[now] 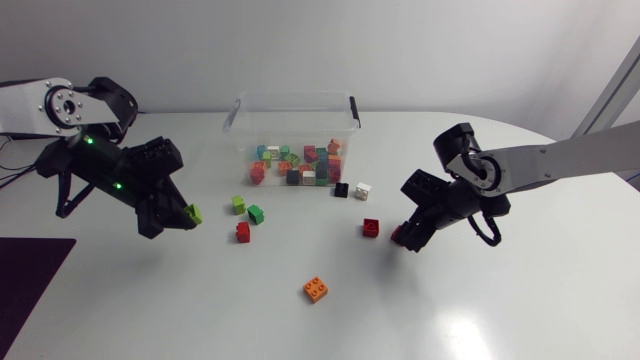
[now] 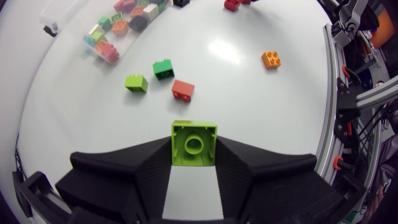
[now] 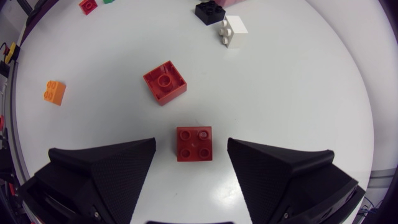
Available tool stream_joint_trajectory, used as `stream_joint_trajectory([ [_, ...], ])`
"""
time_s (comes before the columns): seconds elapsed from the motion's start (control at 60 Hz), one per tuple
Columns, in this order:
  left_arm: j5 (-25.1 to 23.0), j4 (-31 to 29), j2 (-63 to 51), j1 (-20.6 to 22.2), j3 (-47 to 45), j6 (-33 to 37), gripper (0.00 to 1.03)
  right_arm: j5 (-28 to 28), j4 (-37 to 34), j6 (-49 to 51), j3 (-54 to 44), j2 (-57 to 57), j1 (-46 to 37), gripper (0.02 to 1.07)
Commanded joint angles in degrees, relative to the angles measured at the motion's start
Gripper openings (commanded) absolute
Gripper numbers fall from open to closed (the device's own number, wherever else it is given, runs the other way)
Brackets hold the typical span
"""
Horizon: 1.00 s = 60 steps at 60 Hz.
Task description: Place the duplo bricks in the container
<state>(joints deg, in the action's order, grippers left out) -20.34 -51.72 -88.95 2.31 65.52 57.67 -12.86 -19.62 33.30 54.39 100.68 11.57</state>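
Observation:
My left gripper (image 1: 178,215) is shut on a lime green duplo brick (image 2: 194,144), which sits between its fingertips with its hollow underside facing the wrist camera, over the left part of the table. My right gripper (image 3: 191,150) is open and straddles a dark red brick (image 3: 193,144) lying studs up on the table; both fingers stand clear of it. In the head view this gripper (image 1: 405,238) is right of centre. The clear container (image 1: 293,125) at the back middle holds several mixed bricks.
Loose bricks lie between the arms: a lime one (image 1: 239,204), a green one (image 1: 256,213), a red one (image 1: 243,232), an orange one (image 1: 317,289), another red one (image 1: 371,228), a black one (image 1: 341,189) and a white one (image 1: 363,190).

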Motion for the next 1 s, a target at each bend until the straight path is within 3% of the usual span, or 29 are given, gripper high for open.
stream_joint_trajectory([
  [0.0,-2.16,-1.36,2.02,0.86,3.21,-1.77,0.29,-0.41,-1.13,1.51,1.42,2.41,0.38,0.78],
  [0.1,-3.66,-1.54,2.64,1.65,5.76,-3.53,0.29,-0.32,-1.04,1.77,1.86,3.99,0.38,0.73],
  [0.283,-6.47,-0.04,0.44,2.88,11.04,-8.27,0.29,-0.41,-1.39,1.77,3.00,5.58,0.29,0.32],
  [0.383,-7.35,3.21,-0.97,3.32,13.67,-12.23,0.29,-0.32,-3.32,1.59,4.06,5.14,-0.06,0.28],
  [0.467,-7.87,8.66,-2.90,3.67,15.43,-17.33,0.29,-0.32,-5.08,1.42,5.11,4.70,-0.32,0.27],
  [0.667,-8.40,14.72,-10.28,4.81,22.46,-24.89,0.30,-0.23,-8.86,0.63,7.22,0.21,-0.32,0.27],
  [0.833,-8.40,17.10,-17.14,7.01,30.55,-28.58,0.30,-0.41,-12.20,-0.78,10.56,-3.48,1.35,0.27],
  [0.983,-7.52,15.34,-22.41,8.59,40.83,-31.30,0.30,-0.67,-14.05,-1.92,13.20,-4.88,3.46,0.27],
])
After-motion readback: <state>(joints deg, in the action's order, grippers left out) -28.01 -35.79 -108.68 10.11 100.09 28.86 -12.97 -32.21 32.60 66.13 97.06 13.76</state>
